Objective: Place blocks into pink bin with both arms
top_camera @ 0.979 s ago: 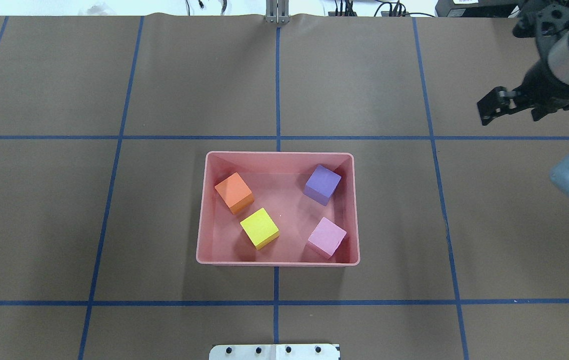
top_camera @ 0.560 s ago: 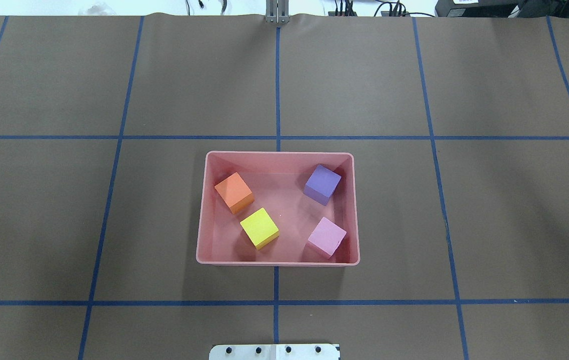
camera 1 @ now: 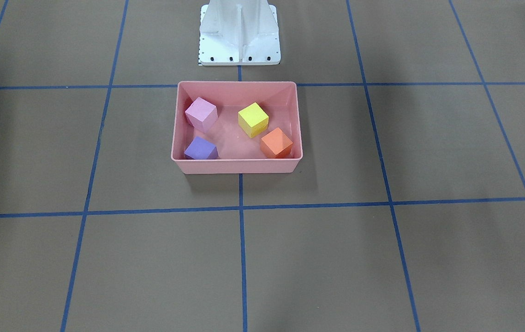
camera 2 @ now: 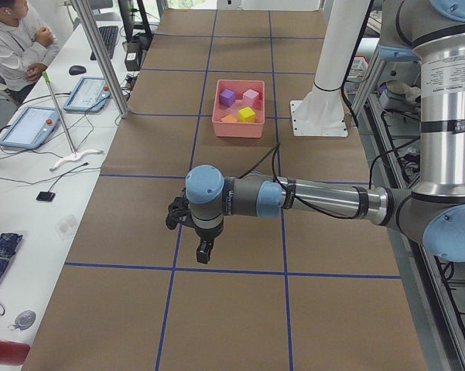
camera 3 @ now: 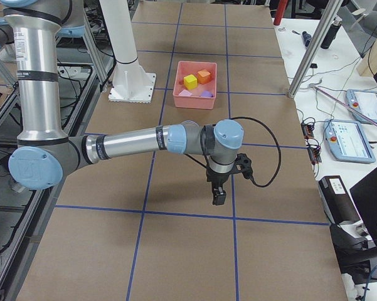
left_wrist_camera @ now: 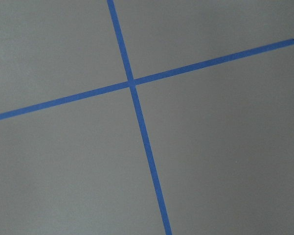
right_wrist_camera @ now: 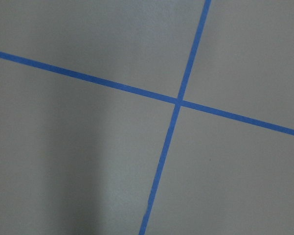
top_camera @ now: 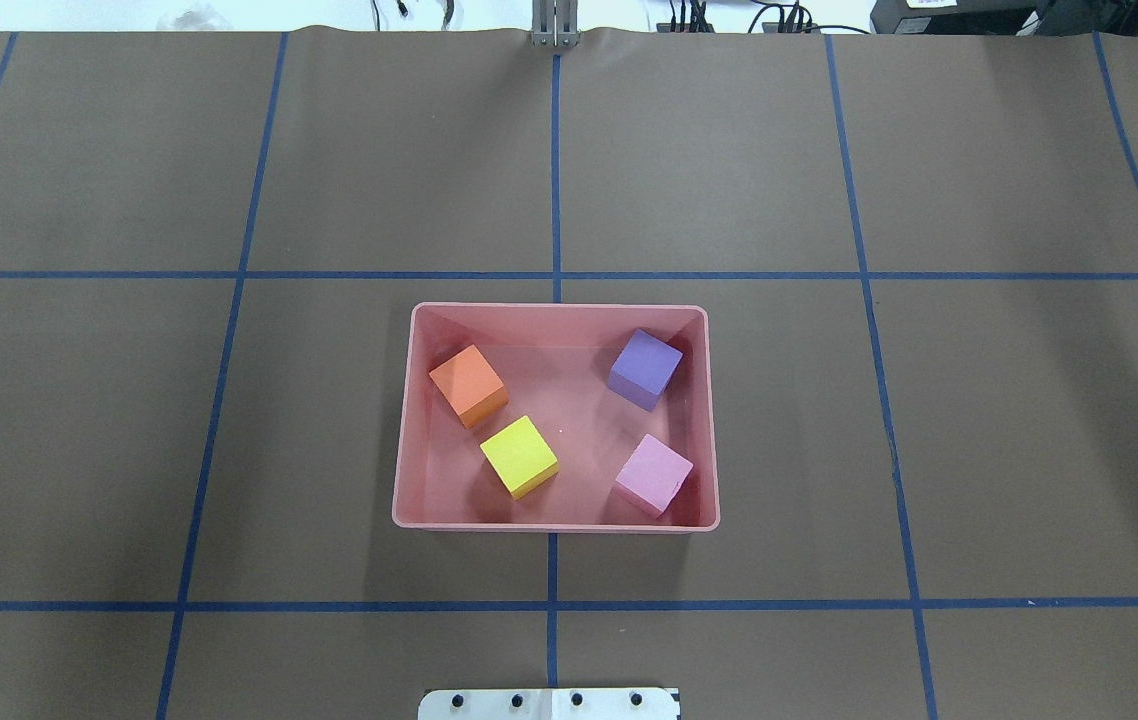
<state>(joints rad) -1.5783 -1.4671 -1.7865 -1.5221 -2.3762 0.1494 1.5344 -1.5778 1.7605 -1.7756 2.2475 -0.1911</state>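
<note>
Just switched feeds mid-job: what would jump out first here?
The pink bin at the table's centre holds all four blocks: orange, yellow, purple and light pink. Next, the left arm and right arm, each stretched out over the brown table well away from the bin.

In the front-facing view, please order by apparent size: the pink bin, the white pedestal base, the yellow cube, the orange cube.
1. Salmon-pink glossy plastic bin
2. White metal pedestal base, partly cropped
3. Matte yellow cube and matte orange cube look alike
</note>
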